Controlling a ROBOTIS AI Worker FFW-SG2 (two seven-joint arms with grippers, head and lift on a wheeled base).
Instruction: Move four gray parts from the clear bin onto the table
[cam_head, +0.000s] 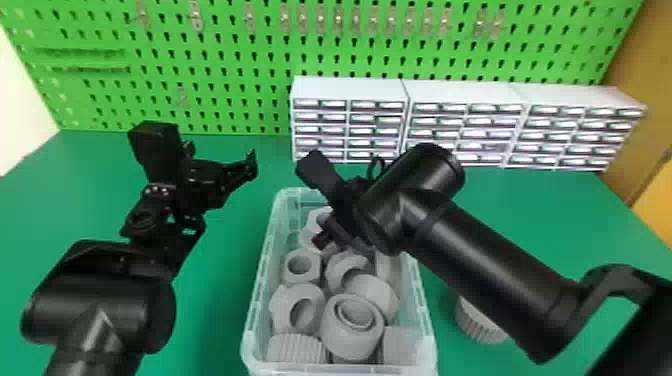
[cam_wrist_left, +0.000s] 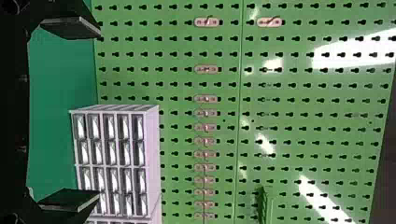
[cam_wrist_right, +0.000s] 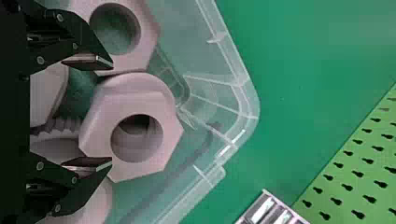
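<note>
Just ahead of the right end effector, whose fingers are spread apart with nothing held, a gray nut sits in the clear bin. Its hole faces back toward them. The left end effector is open too, but farther off. A second nut is close beside one right finger and could get in the way. To the right, outside the bin, is a ridged part.
</note>
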